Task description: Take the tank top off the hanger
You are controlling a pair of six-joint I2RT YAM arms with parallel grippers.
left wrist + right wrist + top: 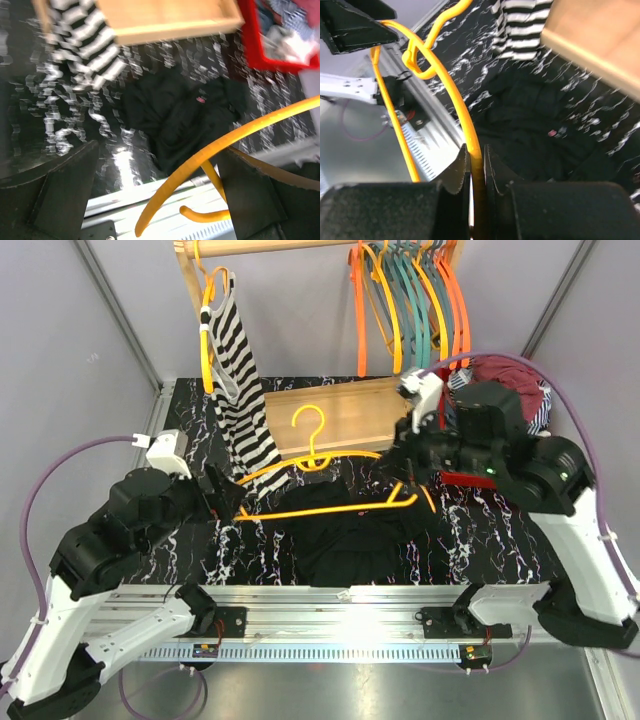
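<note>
A black tank top (pixel 350 535) lies crumpled on the marbled table, free of the hanger; it also shows in the left wrist view (pixel 185 115) and the right wrist view (pixel 545 130). A bare yellow hanger (pixel 320 465) is held above it. My right gripper (pixel 405 478) is shut on the hanger's right arm (pixel 476 150). My left gripper (pixel 225 498) is open at the hanger's left end; the hanger's arm (pixel 215 150) passes between its spread fingers (pixel 65 190) without being pinched.
A striped tank top (pixel 240 390) hangs on a yellow hanger from the wooden rack at back left. Several coloured hangers (pixel 410 300) hang at back right. A wooden box (pixel 345 415) lies behind the hanger. A red bin of clothes (pixel 510 380) sits behind my right arm.
</note>
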